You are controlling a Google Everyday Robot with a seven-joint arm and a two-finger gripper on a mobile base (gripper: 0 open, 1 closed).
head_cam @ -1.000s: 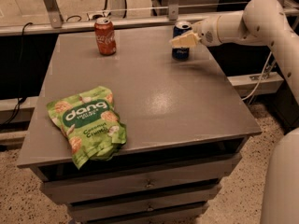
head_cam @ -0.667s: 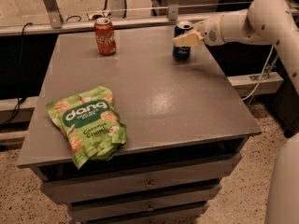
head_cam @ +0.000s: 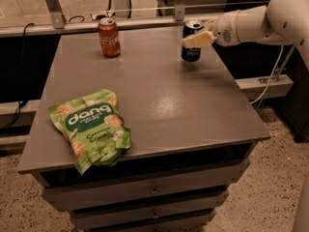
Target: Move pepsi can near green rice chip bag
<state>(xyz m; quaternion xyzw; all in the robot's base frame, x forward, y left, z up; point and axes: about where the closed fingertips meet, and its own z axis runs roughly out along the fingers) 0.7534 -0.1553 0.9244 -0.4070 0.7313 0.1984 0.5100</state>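
The small dark blue pepsi can (head_cam: 191,46) stands on the grey desk (head_cam: 159,105), well apart from the flat, crinkled, bright green rice chip bag (head_cam: 91,129), beyond it and to its right. The white end effector (head_cam: 193,38) has been edged slightly rightward at the can's top. It is clamped, and its move is judged begun.

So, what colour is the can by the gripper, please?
Dark blue can with a silver top, camera view; the gripper is at its upper part.

The grey surface (head_cam: 193,110) is carrying the green rice chip bag (head_cam: 91,128) front-left, with a red cola can (head_cam: 109,37) and the pepsi can (head_cam: 191,55) standing at the back. My hand (head_cam: 196,39) is holding the pepsi can.
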